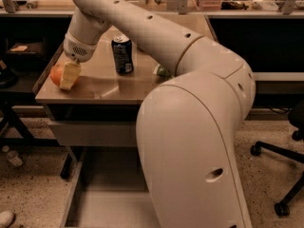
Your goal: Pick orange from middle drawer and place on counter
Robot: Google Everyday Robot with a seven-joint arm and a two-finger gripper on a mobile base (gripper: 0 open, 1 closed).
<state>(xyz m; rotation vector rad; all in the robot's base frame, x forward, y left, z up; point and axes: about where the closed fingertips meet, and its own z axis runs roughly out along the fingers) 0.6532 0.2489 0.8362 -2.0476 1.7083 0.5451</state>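
Centrally, cream arm (190, 127), with bulky lower housing filling the right-centre and a perforated upper link reaching up and left across the desk (109, 87). At the end of that link — gripper (63, 79), pointed downward over the desk's left front corner. Fingers (70, 75) pale and blocky, closed on the orange (55, 74): one pad lying flat against the fruit's near right face, its partner hidden behind. Orange down at the level of the glossy beige top, close to the left edge; whether resting on the surface or held a shade above it — cannot tell. To the right of the gripper and apart from it, upright dark soda can (123, 54) with a silver lid. Farther right, small green object (164, 71) peeping out from behind the arm, mostly hidden. Beneath the desk top, closed grey drawer front (90, 133). Below that, middle drawer (107, 194) pulled out toward the viewer, showing a plain grey floor and a low left wall, its right part covered by the arm. Around the cabinet, speckled floor (33, 189). At right, black wheeled chair base (257, 149).
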